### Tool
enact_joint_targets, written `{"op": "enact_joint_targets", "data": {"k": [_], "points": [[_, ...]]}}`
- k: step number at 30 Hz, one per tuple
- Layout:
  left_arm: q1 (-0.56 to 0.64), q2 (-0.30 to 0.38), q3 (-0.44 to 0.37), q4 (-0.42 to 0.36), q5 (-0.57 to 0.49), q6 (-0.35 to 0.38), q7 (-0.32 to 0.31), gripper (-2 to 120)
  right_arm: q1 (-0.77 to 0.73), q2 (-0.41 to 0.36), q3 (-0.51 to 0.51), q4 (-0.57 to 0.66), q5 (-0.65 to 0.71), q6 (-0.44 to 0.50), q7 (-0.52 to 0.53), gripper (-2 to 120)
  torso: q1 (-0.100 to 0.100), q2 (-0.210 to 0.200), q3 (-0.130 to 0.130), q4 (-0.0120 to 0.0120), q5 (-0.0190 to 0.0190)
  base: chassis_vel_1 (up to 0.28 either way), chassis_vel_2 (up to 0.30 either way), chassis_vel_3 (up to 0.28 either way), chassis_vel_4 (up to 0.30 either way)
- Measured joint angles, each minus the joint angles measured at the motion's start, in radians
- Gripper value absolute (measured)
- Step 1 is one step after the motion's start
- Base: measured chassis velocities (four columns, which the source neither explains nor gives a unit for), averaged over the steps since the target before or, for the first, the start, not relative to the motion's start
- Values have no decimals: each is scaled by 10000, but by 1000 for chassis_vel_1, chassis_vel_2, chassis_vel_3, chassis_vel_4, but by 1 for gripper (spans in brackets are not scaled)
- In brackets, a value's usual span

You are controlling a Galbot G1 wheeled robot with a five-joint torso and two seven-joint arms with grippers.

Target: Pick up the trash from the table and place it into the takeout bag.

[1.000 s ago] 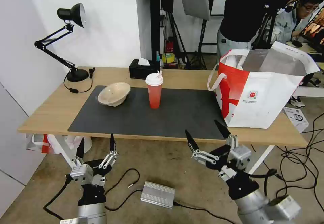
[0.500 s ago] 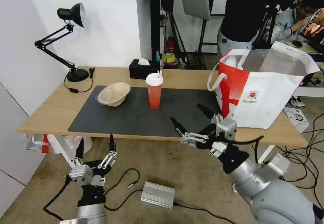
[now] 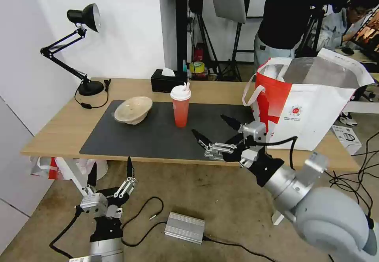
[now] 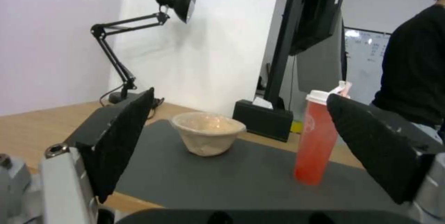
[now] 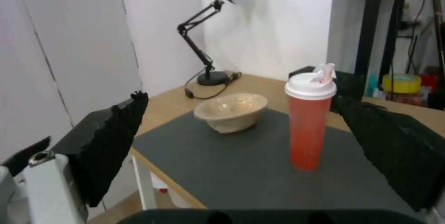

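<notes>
Now, your right tool [image 3: 215, 131]: fingers apart, high over mat's near edge, pointing at cup [image 3: 181, 108]. Cup upright mid-mat, beyond tool, not touched. Bowl [image 3: 133, 109] tilted, left of cup, well apart. Bag [image 3: 312, 108] on tabletop [image 3: 59, 127] right end, beside tool. Left tool [image 3: 111, 171]: fingers apart, in front of tabletop edge, above its height.

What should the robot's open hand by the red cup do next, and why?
Probably ease the right gripper forward toward the red cup. Its fingers are open and aimed that way, nothing is held, and the cup stands upright on the grey mat. The left gripper is held above table height.
</notes>
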Motion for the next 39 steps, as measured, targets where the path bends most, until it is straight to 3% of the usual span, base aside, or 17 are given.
{"op": "enact_joint_targets", "data": {"k": [8,16,35,39], "points": [[-20,-58,32,10,67,5,1,100,724,94,-36,-221,1023,-871,237,100,0,0,0,0,0,0,0,0,0],[-73,-105,70,65,155,-6,4,100,1313,-583,31,-525,2063,-1200,270,100,-1,0,-1,0,-1,0,0,0,0],[-227,-14,318,347,250,-48,7,100,1721,-693,-30,-1505,2072,-1454,505,100,-1,0,-1,0,0,0,0,0,0],[-291,65,320,405,185,-48,2,100,2184,-665,-433,-1847,2062,-1462,476,100,-1,0,-1,-1,0,0,0,0,0]]}}
